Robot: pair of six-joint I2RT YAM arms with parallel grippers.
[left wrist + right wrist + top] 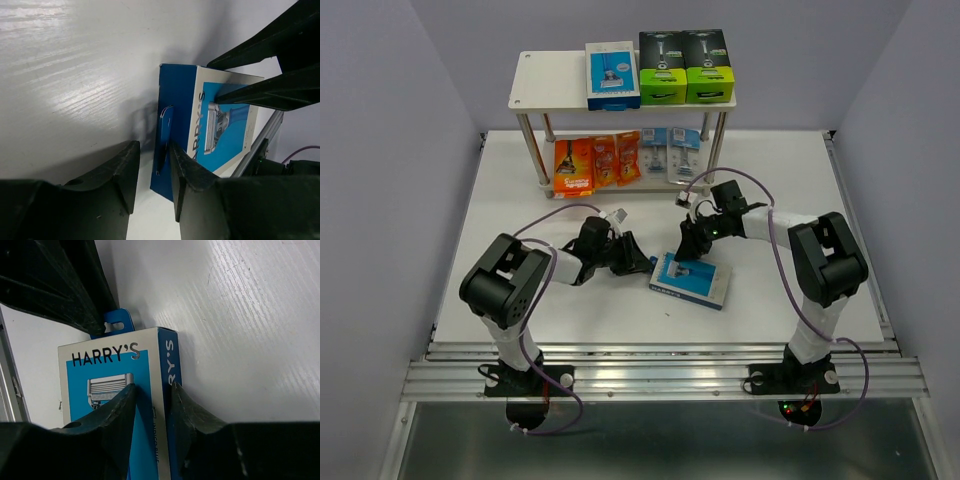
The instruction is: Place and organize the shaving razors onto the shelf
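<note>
A blue razor box (692, 281) with a white panel lies flat on the table, its hang tab (165, 131) pointing left. My left gripper (642, 262) is at that end, open (152, 147), with the thin tab just ahead of its fingertips and untouched on one side. My right gripper (688, 252) comes down on the box's far long edge (153, 387), one finger on the printed face (115, 375) and the other against the navy side. The shelf (550, 80) holds a blue box (612, 75) and two black-and-green boxes (685, 66) on top.
On the shelf's lower board stand orange packs (590, 162) and light-blue blister cards (672, 150). The right gripper's fingers (260, 95) show in the left wrist view. The table's metal rail (660, 350) runs along the near edge.
</note>
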